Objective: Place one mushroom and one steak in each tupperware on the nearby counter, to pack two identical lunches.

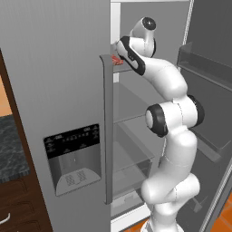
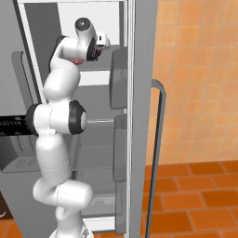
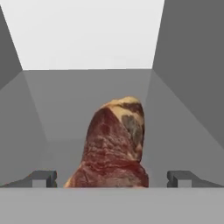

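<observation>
I have the pincer (image 3: 112, 178) spread wide around the steak (image 3: 114, 146), which lies low in the centre of the hand view on the upper fridge shelf (image 3: 61, 113). If I close too shallow, the slab could slip out. The fridge (image 1: 59, 90) holds this steak; I see no lunch box here.
</observation>
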Motion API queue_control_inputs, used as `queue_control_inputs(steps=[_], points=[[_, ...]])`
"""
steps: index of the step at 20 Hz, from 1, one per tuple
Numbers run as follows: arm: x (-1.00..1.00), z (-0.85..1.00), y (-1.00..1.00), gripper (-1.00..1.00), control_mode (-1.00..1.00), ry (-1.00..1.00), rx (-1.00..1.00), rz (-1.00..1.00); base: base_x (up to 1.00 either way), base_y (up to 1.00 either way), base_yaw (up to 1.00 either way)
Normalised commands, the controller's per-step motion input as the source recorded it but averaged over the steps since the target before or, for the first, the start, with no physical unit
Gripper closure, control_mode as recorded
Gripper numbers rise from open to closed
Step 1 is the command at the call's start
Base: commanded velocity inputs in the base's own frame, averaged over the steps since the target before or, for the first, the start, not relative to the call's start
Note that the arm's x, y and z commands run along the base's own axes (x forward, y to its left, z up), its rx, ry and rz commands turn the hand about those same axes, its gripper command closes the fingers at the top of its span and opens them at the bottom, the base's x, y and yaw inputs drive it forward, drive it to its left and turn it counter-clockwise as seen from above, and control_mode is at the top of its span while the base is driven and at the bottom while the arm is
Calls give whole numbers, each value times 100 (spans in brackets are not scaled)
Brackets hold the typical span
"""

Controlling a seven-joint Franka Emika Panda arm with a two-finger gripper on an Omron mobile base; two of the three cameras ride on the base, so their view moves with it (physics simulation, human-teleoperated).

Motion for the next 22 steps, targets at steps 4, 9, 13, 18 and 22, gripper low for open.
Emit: queue_control_inputs(steps=[4, 9, 13, 18, 22], points=[[16, -13, 0, -100, -100, 0, -3, 0, 0, 0, 0], [-18, 0, 0, -100, -100, 0, 0, 0, 0, 0, 0], [-31, -12, 0, -100, -100, 0, 0, 0, 0, 0, 0], [2, -50, 0, -100, -100, 0, 0, 0, 0, 0, 0], [14, -13, 0, -100, -100, 0, 0, 0, 0, 0, 0]])
